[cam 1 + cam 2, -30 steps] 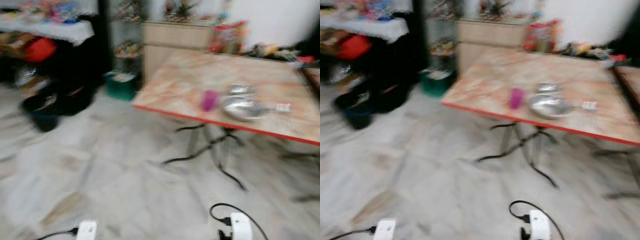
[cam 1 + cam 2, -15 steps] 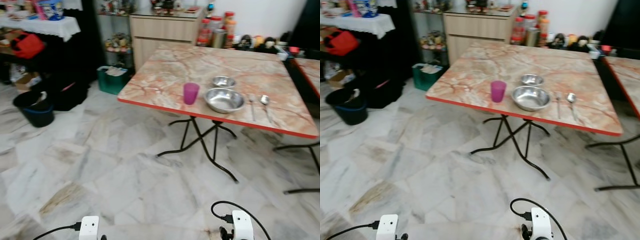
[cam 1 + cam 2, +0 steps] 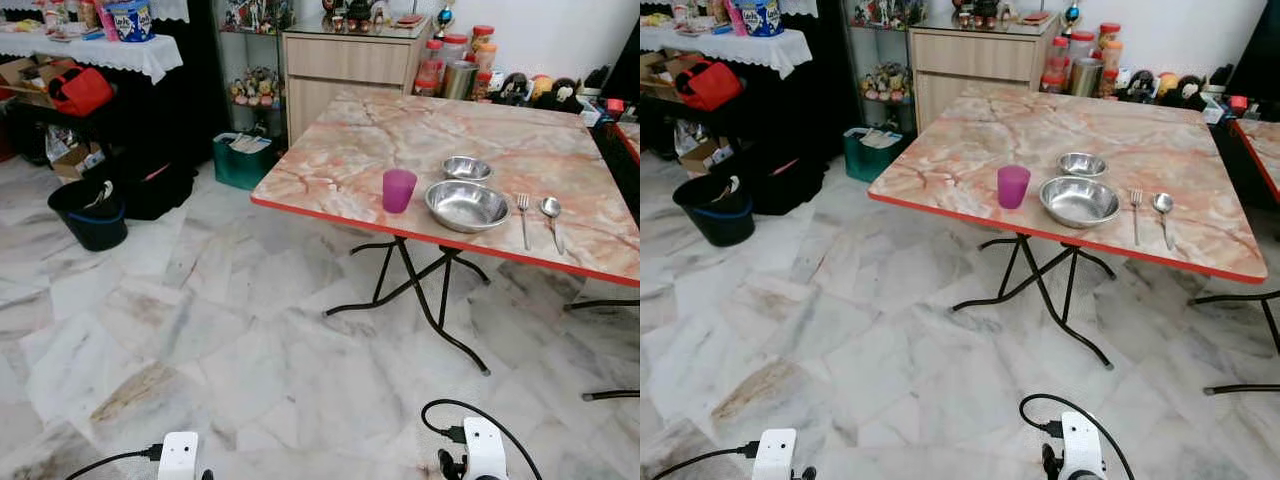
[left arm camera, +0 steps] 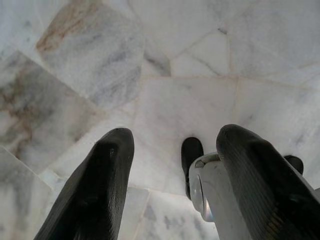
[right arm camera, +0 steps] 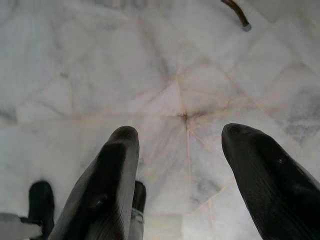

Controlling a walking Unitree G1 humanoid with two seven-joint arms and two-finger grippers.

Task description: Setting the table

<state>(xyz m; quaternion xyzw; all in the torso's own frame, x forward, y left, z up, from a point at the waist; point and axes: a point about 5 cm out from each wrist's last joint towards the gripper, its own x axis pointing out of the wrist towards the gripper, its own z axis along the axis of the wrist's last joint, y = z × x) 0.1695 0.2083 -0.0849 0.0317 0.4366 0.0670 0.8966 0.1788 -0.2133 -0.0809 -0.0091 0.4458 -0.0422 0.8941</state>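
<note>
From our left eye, the marble table [image 3: 340, 170] carries a cup [image 3: 399, 190], big bowl [image 3: 466, 205], small bowl [image 3: 466, 168], fork [image 3: 523, 218] and spoon [image 3: 551, 219]: one place looks laid, and we judge little remains.

Our right eye shows the same setting across the floor [image 3: 840, 330].

At our wrists, left claw [image 4: 172, 170] and right claw [image 5: 182, 170] hang wide and empty.

We see an upright purple plastic cup [image 3: 398, 190], two empty steel bowls, large [image 3: 466, 205] and small [image 3: 466, 168], a fork [image 3: 523, 219] and spoon [image 3: 551, 220] flat beside them.
</note>
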